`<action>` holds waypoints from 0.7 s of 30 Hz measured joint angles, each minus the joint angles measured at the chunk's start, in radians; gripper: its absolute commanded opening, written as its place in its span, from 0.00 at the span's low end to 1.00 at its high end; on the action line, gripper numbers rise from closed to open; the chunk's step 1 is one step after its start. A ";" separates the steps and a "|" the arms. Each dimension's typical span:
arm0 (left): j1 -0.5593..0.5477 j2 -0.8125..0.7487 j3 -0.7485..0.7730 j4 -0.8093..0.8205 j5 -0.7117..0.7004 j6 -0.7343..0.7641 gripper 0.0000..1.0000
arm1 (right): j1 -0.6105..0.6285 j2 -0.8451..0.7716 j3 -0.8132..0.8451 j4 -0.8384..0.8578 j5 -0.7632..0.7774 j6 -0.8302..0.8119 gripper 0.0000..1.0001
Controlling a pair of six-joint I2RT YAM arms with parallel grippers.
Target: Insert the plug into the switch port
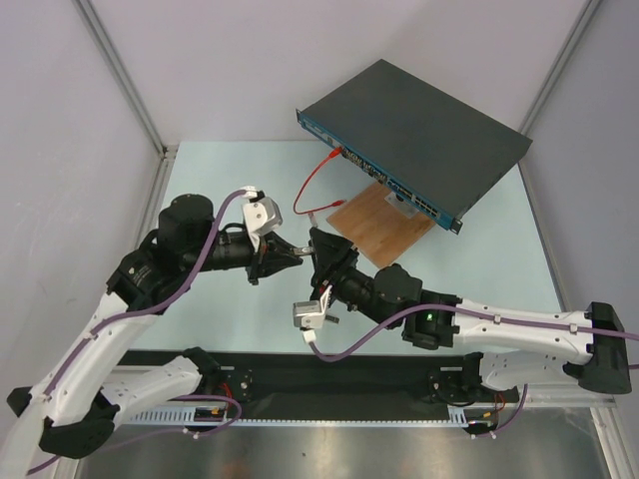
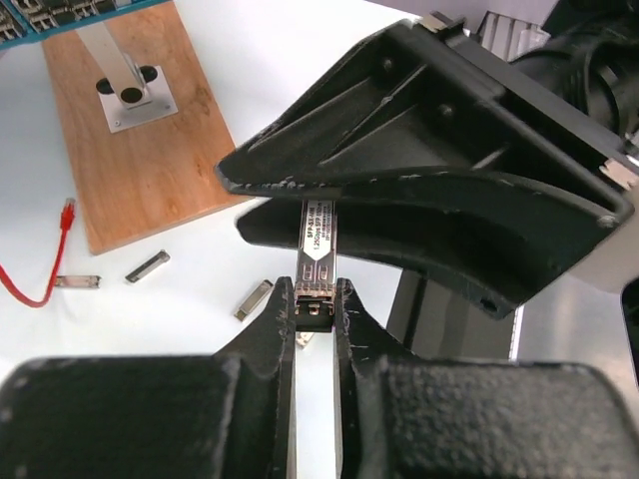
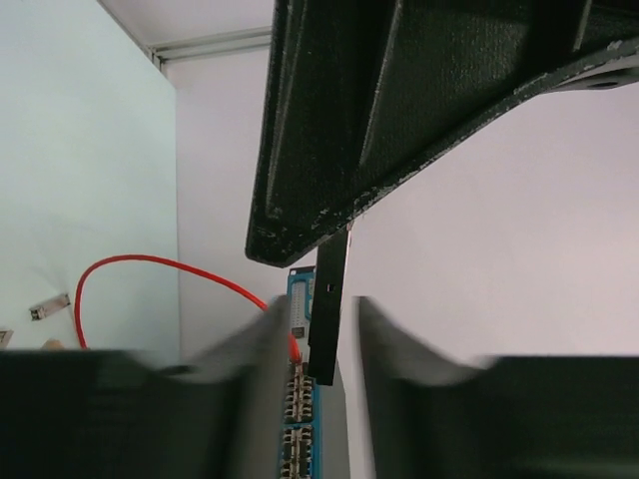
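We hold the plug [image 2: 318, 239], prob. light, stiff, slick metal, by its tail in the left hand [image 2: 315, 296] over the bench [image 1: 230, 175], well apart from the switch [image 1: 419, 125]; right hand [image 3: 321, 317] narrow, straddling it w/ gaps. Grip flat sides.

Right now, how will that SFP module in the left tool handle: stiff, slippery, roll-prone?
The SFP module looks metal-cased, so it is probably rigid and light. Its smooth narrow sides may slip or pivot where pinched by the left tool. It is flat-sided, so it is unlikely to roll if dropped.
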 measured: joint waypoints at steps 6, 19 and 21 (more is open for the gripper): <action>-0.001 0.006 -0.031 0.048 -0.029 -0.048 0.00 | -0.002 -0.026 -0.020 -0.021 0.035 0.005 0.95; 0.008 -0.023 -0.142 0.344 -0.168 -0.200 0.00 | -0.263 -0.132 0.190 -0.432 0.072 0.504 1.00; 0.012 -0.019 -0.149 0.401 -0.176 -0.225 0.00 | -0.373 -0.130 0.283 -0.528 0.037 0.653 1.00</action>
